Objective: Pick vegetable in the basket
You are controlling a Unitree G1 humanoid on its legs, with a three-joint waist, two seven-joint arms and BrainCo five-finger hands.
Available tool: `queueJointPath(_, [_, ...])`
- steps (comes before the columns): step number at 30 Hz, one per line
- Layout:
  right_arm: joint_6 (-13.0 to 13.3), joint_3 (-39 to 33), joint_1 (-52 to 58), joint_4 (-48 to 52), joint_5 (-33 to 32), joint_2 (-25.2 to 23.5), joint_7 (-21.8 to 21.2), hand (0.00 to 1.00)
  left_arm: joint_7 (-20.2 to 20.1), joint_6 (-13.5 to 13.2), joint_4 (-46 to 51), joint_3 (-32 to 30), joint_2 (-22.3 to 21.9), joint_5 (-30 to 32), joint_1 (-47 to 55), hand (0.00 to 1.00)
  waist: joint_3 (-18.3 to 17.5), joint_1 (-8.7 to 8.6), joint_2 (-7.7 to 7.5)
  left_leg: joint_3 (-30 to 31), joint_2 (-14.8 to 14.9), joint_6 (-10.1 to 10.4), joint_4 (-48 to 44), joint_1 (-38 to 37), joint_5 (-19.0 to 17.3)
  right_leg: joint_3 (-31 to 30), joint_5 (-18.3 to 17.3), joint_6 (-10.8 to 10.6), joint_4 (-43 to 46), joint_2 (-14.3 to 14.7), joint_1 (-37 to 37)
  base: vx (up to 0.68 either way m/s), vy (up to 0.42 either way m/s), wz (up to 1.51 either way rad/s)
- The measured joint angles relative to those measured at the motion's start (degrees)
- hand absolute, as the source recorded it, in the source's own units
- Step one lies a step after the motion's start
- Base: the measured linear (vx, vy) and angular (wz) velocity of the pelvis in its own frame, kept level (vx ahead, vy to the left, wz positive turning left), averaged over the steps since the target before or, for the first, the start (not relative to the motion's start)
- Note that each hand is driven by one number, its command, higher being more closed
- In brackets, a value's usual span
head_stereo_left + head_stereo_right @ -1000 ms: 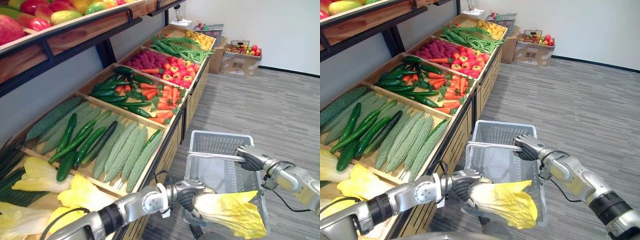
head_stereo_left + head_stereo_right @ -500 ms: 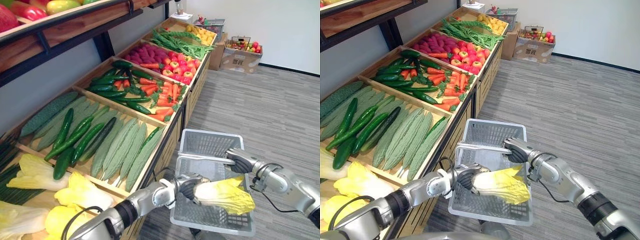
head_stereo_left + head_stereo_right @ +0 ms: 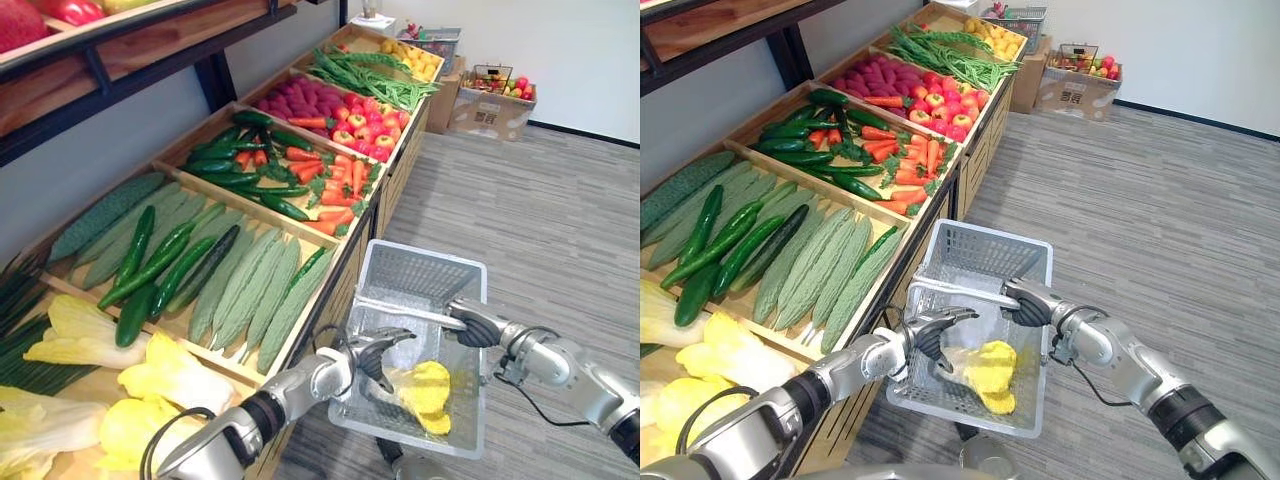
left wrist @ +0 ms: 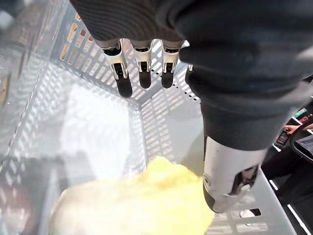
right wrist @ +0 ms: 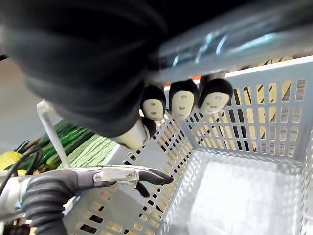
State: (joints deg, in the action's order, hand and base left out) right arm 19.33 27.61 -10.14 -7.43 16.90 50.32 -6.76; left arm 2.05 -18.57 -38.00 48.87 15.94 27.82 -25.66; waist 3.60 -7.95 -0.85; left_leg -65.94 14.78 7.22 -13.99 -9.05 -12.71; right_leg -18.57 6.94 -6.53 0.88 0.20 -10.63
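Left eye view: left hand (image 3: 376, 352) has opened, yellow leafy cabbage (image 3: 425, 388) dropped into grey mesh basket (image 3: 420, 272), pick seemingly done. Right hand (image 3: 471, 326) clasps its handle (image 3: 405, 308).

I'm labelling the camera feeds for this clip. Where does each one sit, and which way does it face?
Left eye view: head-mounted, looking down at the basket beside the vegetable shelf; both arms show.
Right eye view: same, slightly offset.
Left wrist view: along the open left hand into the basket, onto the yellow vegetable.
Right wrist view: along the right hand curled round the handle; the left hand shows too.
All share the basket.
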Motion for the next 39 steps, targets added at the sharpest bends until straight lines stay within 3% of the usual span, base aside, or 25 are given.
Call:
queueJointPath(5, [-0.31,-1.06,1.03,-0.98,0.0,-0.75,-0.06,1.0,-0.38,0.12,2.45,-0.17,0.55,-0.25,-0.03,0.0,0.43,0.13,-0.02,2.3,-0.44,-0.76,0.76,0.88,0.53,2.06,0.0,0.0,-0.04,-0.84,0.41,-0.03,-0.015,0.24])
queueJointPath(12, [-0.86,-8.62,7.0,-6.84,0.06,-4.91,-0.22,1.0,-3.28,-0.87,23.25,-1.75,7.04,-6.82,2.99,0.0,1.16,1.53,0.11,7.52,-1.32,-1.87,2.13,2.02,1.5,7.15,-0.04,0.03,-0.28,-2.8,2.37,-0.07,-0.015,0.41])
queueJointPath(13, [-1.85,-10.97,9.27,-9.46,0.22,-6.09,-0.17,1.0,-3.67,-1.77,29.64,-1.75,9.06,-9.35,4.59,0.0,1.17,2.09,0.09,9.25,-1.8,-1.91,2.98,2.23,1.79,8.96,-0.07,0.05,-0.3,-3.4,3.03,-0.09,-0.016,0.49])
queueJointPath(16, [-2.89,-12.17,10.01,-13.35,0.76,-7.62,-0.12,1.0,-3.69,-3.12,35.99,-1.89,10.65,-12.19,6.51,0.0,1.13,2.59,0.15,11.63,-2.74,-2.21,3.99,3.04,2.39,11.03,-0.11,0.07,-0.28,-4.46,3.34,-0.07,-0.002,0.45])
queueJointPath(17, [-3.63,-12.73,10.24,-15.56,1.29,-8.69,-0.09,1.0,-3.81,-3.78,39.31,-1.75,11.27,-14.18,7.64,0.0,1.13,3.53,0.15,12.25,-3.28,-2.49,4.73,3.12,2.83,11.89,-0.12,0.07,-0.29,-4.89,3.46,-0.06,0.006,0.47])
queueJointPath(21, [-7.2,-18.5,10.37,-23.94,2.56,-13.84,0.7,1.0,-4.5,-4.48,49.96,-2.04,14.46,-20.36,11.99,0.0,1.02,4.06,0.31,16.89,-4.68,-3.42,6.46,4.63,4.38,16.1,-0.32,0.33,-0.28,-6.5,4.28,-0.06,0.0,0.54])
queueJointPath(24, [-8.33,-22.89,10.48,-28.43,2.56,-16.51,2.9,1.0,-4.49,-4.64,54.77,-3.85,15.61,-23.53,15.75,0.0,0.97,4.99,0.39,19.79,-6.23,-3.95,8.9,4.99,6.12,18.97,-0.69,0.21,-0.4,-7.62,4.97,-0.04,-0.006,0.56])
queueJointPath(26, [-8.87,-25.6,10.41,-32.03,2.54,-18.27,4.22,1.0,-4.46,-4.64,57.46,-7.38,15.44,-25.51,19.24,0.0,0.81,5.15,0.38,22.97,-7.28,-4.35,10.63,5.36,7.44,21.87,-1.35,0.14,-0.75,-8.41,6.1,-0.04,-0.019,0.81])
queueJointPath(28, [-9.3,-30.27,10.42,-37.7,2.48,-20.55,5.76,1.0,-4.01,-4.64,61.24,-15.26,14.53,-27.58,24.89,0.0,-0.37,5.22,0.57,27.67,-8.77,-4.88,13.39,7.08,9.86,26.17,-2.13,0.21,-0.76,-9.56,6.2,-0.01,-0.03,1.07])
queueJointPath(31, [-10.08,-36.08,10.5,-44.64,2.21,-22.85,7.77,1.0,-1.53,-4.62,63.2,-24.85,10.57,-27.7,29.28,0.0,-0.41,7.05,0.61,32.03,-10.27,-5.36,17.05,7.11,12.55,30.41,-2.35,0.0,-0.98,-10.28,7.52,0.01,-0.019,0.85])
queueJointPath(35, [-11.16,-43.05,11.22,-52.09,0.12,-25.12,10.91,1.0,3.39,-4.58,65.55,-35.63,3.35,-26.97,32.53,0.0,-0.64,8.47,0.63,39.46,-11.77,-6.54,19.72,8.99,15.44,37.74,-3.02,-0.46,-1.15,-11.18,9.27,0.03,-0.014,0.87])
queueJointPath(39, [-11.62,-49.58,12.33,-56.95,-1.33,-26.72,12.89,1.0,9.98,-3.89,66.17,-45.21,-0.7,-22.52,33.68,0.0,-0.82,9.79,-0.12,44.29,-12.33,-7.08,19.78,10.34,16.47,42.4,-3.59,-0.57,-1.28,-11.63,10.96,0.04,-0.002,0.7])
